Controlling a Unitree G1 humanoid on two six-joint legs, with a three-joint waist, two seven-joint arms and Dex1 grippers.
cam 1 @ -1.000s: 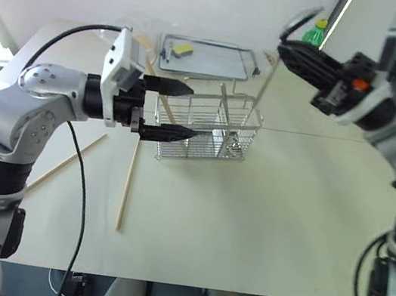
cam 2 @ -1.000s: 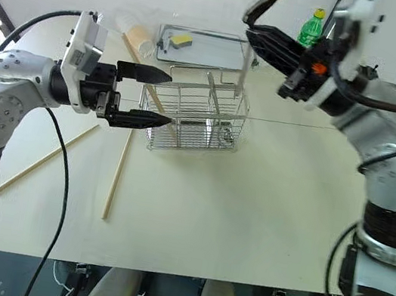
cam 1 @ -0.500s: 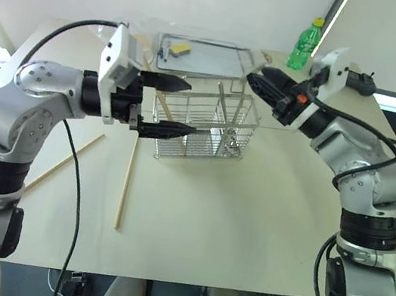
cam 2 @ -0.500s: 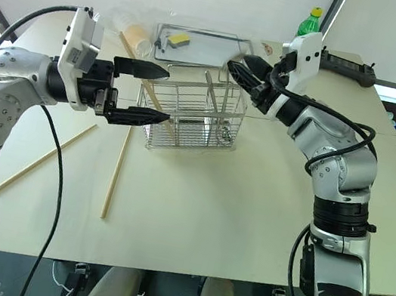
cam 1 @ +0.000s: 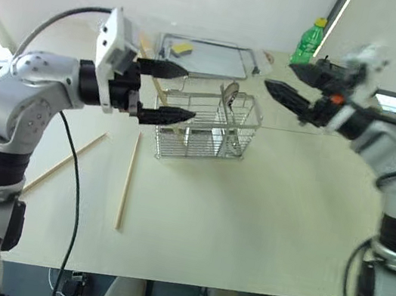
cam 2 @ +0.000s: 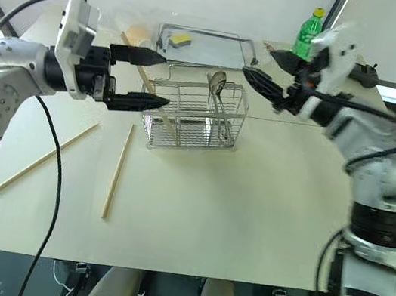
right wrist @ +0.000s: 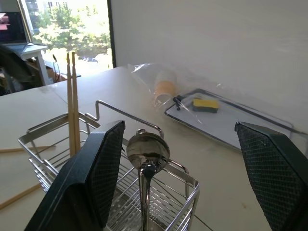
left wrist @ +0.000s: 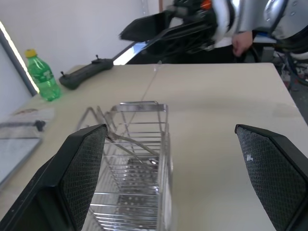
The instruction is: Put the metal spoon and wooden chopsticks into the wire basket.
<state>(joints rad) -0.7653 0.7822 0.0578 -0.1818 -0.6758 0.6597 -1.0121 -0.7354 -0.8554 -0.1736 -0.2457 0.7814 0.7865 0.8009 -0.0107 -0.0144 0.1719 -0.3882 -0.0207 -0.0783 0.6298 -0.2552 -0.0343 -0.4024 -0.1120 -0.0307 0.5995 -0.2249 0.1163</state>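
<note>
A: Colours up top?
B: Green bottle (cam 2: 308,31) with a yellow cap, upper right; yellow sponge (cam 2: 179,39) on the grey tray (cam 2: 203,53).
A: Centre?
B: Chrome wire basket (cam 2: 188,116), silver metal spoon (right wrist: 147,153), 2 pale wooden chopsticks (cam 1: 126,181) lower left on the cream table (cam 2: 235,200).

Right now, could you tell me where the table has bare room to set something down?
The table is bare between the wire basket and its near edge. It is crowded behind the basket, around the metal tray, and left of it, where the wooden chopsticks lie.

Lab-like room, bare white walls, plain table (cam 1: 246,225), handheld controller (left wrist: 86,76)
</note>
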